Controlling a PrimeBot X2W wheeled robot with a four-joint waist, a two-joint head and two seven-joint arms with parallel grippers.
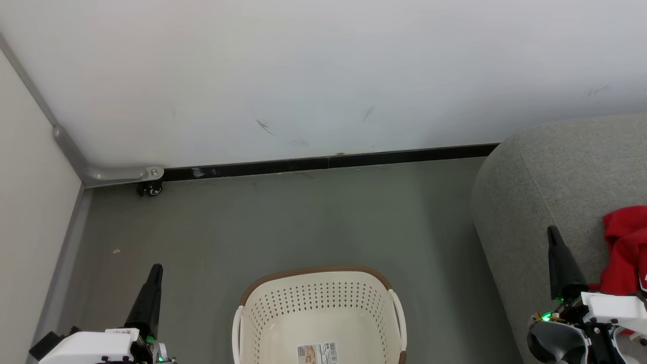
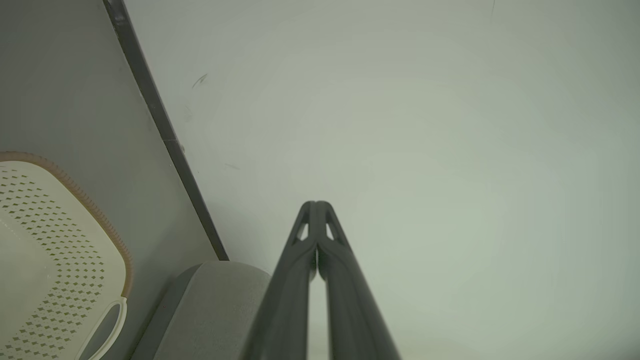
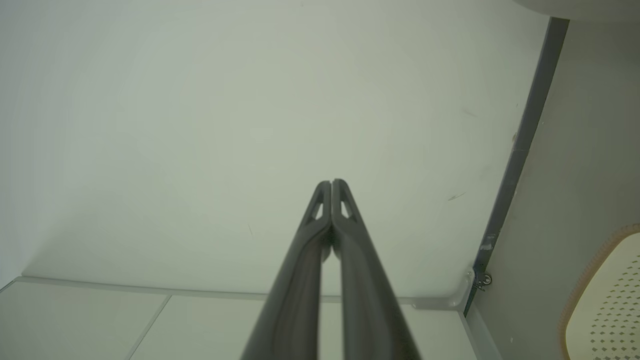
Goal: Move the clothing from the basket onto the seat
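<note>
I judge the job done or nearly so. The laundry basket (image 1: pixel 317 299) on the floor (image 1: pixel 303 217) shows a bare bottom with its label sticker (image 1: pixel 317 352), though its near end is cut off. The red clothing (image 1: pixel 626 247) lies bunched on the grey seat (image 1: pixel 546 172), just beside my right tool (image 1: pixel 552 232). That tool and my left tool (image 1: pixel 156 269) both have their fingers pressed together, holding nothing.

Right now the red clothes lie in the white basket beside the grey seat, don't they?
No. The head view shows the red clothes lying on the grey seat; the white basket beside it has only a label sticker inside.
</note>
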